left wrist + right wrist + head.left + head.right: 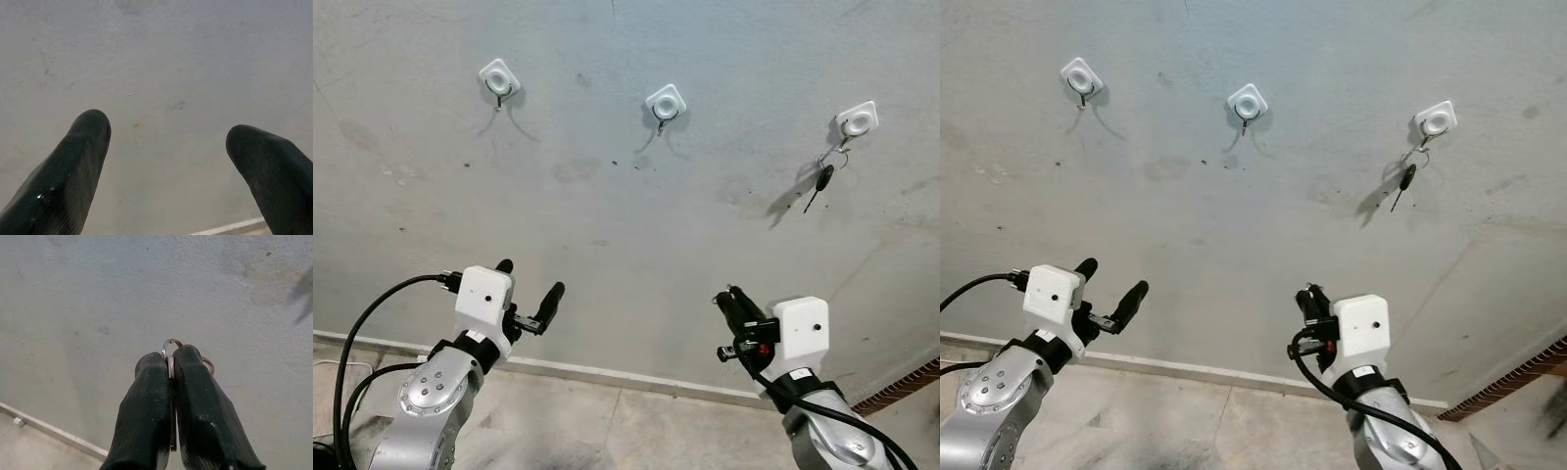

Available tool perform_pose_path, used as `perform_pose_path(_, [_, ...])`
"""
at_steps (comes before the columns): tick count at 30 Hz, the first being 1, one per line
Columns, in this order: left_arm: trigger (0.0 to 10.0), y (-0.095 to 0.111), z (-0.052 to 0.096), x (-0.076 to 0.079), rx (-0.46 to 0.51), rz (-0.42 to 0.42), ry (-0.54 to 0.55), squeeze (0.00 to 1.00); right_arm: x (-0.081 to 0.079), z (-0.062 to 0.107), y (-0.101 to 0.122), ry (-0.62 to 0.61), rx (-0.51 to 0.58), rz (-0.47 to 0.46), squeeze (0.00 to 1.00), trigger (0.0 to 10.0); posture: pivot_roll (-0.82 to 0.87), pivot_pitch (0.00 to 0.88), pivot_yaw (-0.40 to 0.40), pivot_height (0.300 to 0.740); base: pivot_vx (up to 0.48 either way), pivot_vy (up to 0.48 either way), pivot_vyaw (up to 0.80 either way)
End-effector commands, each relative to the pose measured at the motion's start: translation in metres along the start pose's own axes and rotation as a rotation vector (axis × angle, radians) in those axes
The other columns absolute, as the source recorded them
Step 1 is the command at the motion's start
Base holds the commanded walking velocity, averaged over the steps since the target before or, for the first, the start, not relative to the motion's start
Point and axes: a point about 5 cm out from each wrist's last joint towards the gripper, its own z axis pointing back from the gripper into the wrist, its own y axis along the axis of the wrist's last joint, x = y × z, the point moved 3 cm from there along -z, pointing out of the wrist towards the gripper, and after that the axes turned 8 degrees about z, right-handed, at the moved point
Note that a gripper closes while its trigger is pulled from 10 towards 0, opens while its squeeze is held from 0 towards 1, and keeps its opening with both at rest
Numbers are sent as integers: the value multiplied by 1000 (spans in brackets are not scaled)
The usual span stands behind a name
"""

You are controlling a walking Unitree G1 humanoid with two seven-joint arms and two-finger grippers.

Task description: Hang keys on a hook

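Three white hooks are fixed high on the grey wall: a left hook (499,78), a middle hook (666,103) and a right hook (857,121). A black key on a ring (823,178) hangs from the right hook. My right gripper (732,298) is low, well below the middle and right hooks, and is shut on a key ring (170,352) whose silver loops poke out between the fingertips. My left gripper (530,282) is low on the left, open, with bare wall between its fingers (78,161).
A pale skirting board (607,374) runs along the foot of the wall above a concrete floor (607,431). Red brickwork (911,384) shows at the lower right. Black cables loop beside my left arm.
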Motion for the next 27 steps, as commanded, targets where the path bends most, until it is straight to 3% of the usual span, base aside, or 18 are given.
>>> perform_pose_path(1, [10000, 7, -1, 2, 19, -11, -14, 0, -1, 0, 7, 4, 23, -2, 0, 10000, 138, 49, -49, 740, 349, 0, 0])
perform_pose_path(19, [10000, 6, -2, 3, 6, -10, -27, 0, -9, 0, 5, 27, 20, -5, 0, 10000, 147, 37, -45, 740, 359, 0, 0])
perform_pose_path(27, [10000, 6, -1, 2, 5, -11, -24, 0, -8, -1, 4, 19, 19, -4, 0, 10000, 148, 35, -44, 740, 65, 0, 0])
